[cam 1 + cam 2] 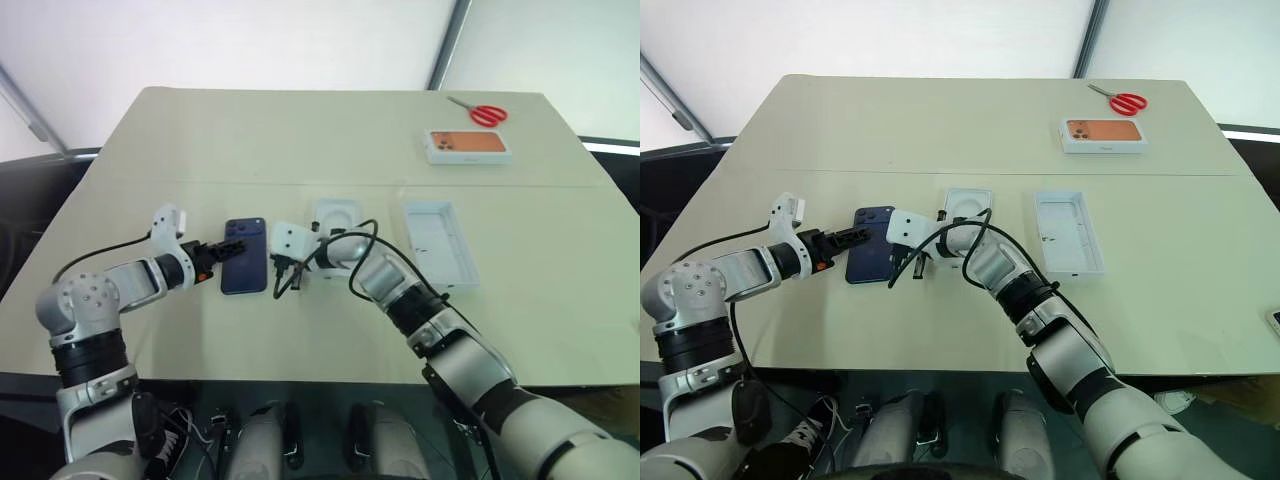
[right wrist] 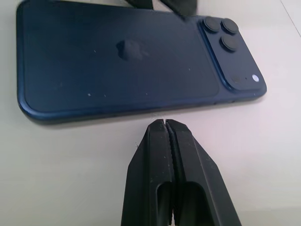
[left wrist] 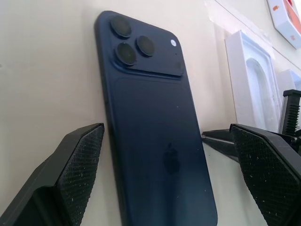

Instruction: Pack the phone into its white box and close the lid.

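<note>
Beige table [image 1: 300,130] carries everything. White box [image 1: 440,243] sits open right of centre, apart from the moulded insert [image 1: 335,215]; printed box [image 1: 468,146] and red scissors [image 1: 482,113] at the far right. Phone [image 1: 245,255] lies back-up between both grippers: left gripper [image 1: 228,248] spread wide, straddling its edge, holding nothing; right gripper [image 2: 164,123] pinched closed, empty, just beside its long side.

No readable words or numbers anywhere. The only sign is an apple-shaped logo, faint, on the back of the phone [image 3: 155,141], which lies between the left end effector's [image 3: 171,165] fingers.
</note>
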